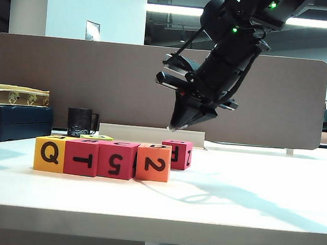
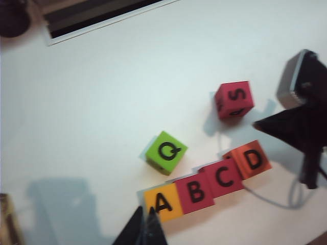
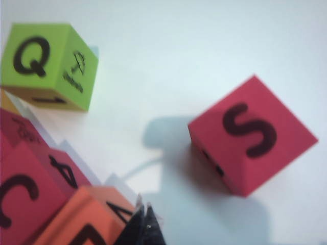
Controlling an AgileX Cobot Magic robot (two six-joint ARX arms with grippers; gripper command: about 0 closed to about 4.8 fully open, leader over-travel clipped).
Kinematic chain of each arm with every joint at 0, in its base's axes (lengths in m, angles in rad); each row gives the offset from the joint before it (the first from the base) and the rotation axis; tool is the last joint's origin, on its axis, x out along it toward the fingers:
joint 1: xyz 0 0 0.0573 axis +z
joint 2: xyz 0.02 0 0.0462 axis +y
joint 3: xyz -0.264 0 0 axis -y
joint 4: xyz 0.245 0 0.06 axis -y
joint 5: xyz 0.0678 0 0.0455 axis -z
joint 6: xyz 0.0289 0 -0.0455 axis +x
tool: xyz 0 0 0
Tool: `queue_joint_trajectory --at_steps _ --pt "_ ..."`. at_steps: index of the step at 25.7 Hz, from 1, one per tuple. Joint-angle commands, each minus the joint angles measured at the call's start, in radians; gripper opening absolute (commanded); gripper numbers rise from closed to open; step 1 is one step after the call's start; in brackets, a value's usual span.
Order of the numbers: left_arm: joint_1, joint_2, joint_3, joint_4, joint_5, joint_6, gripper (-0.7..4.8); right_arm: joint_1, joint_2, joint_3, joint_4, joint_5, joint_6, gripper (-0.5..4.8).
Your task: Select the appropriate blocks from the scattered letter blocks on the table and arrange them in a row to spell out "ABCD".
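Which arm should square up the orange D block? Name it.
Right. The right end effector, shut, hangs beside the orange D block; the left end effector, also shut, is high above the table, well away from the row.

The wide white smooth table (image 1: 259, 207) is carrying six small foam cubes. Four are sitting in a touching row: a yellow-orange cube (image 1: 49, 154), a pink-red cube showing T (image 1: 82, 158), a pink-red cube showing 5 (image 1: 116, 160) and an orange cube (image 1: 154, 163). A lime green cube (image 2: 166, 152) is lying just behind the row. Another pink-red cube (image 1: 177, 154) is sitting apart, near the orange end.
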Motion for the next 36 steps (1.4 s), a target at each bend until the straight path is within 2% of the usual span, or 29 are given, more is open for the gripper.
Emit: queue_joint_trajectory --at_steps 1,22,34,36 --pt "-0.002 -0.002 0.002 0.01 0.027 -0.01 -0.06 0.003 0.019 0.005 0.042 -0.005 -0.003 -0.02" --pt "-0.002 -0.002 0.002 0.023 0.027 -0.009 -0.06 0.008 0.049 0.005 -0.051 -0.051 -0.002 -0.02" --pt "-0.002 -0.002 0.002 0.024 0.026 -0.009 -0.06 0.032 0.048 0.005 -0.069 -0.05 -0.002 -0.02" --pt "-0.002 -0.002 0.002 0.023 0.026 -0.009 -0.06 0.032 0.047 0.006 -0.067 -0.013 -0.003 -0.02"
